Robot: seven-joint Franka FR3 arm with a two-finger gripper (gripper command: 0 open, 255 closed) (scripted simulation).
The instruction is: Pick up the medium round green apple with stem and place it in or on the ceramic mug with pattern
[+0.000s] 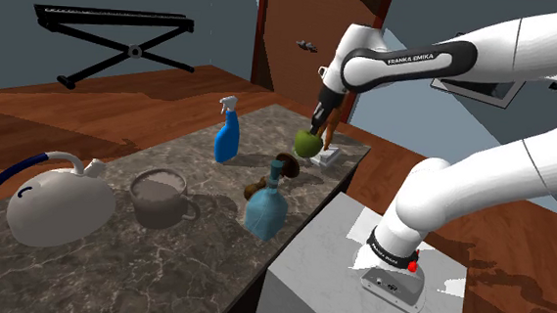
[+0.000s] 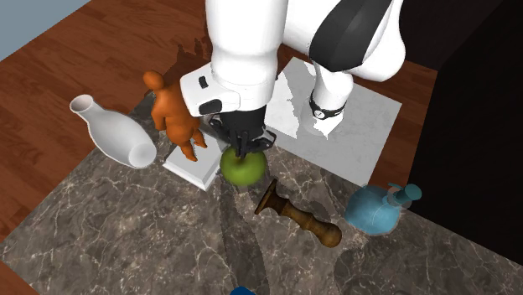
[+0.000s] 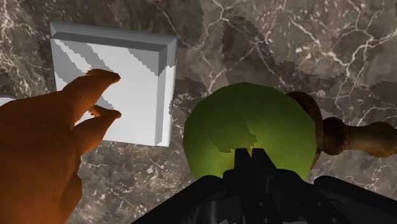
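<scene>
The gripper's (image 3: 252, 156) two black fingers are nearest, drawn almost together on the top of the green apple (image 3: 248, 121). They pinch it where a stem would sit, and the stem itself is hidden under them. Whether the apple rests on the marble table (image 1: 163, 262) or hangs just clear of it, I cannot tell.

In the second exterior view the white arm (image 2: 251, 50) covers the upper middle and is cut off by the top edge. A blue scrap (image 2: 243, 291) at 6 o'clock on the bottom edge is too cropped to name. In the shoulder view the gripper hides most of the orange figurine (image 2: 172, 113). The figurine stands on a white base (image 2: 191, 168) just beside the apple, at the apple's 9 o'clock in the second exterior view.

Read round the apple in the shoulder view, the stand (image 1: 339, 271) lies at 5 o'clock. A white vessel with a blue handle (image 1: 58, 206) sits far off at 8 o'clock. The mug (image 1: 157, 198) is also at 8 o'clock, upright and grey-brown, well apart from the apple, and its pattern cannot be made out. Across the way to it stand a blue flask (image 1: 266, 207) at 7 o'clock and a blue spray bottle (image 1: 227, 133) at 9 o'clock. A brown wooden piece (image 2: 300, 218) lies on its side near the apple, between apple and flask. A white vase (image 2: 117, 136) stands upright beyond the figurine, at 9 o'clock in the second exterior view.
</scene>
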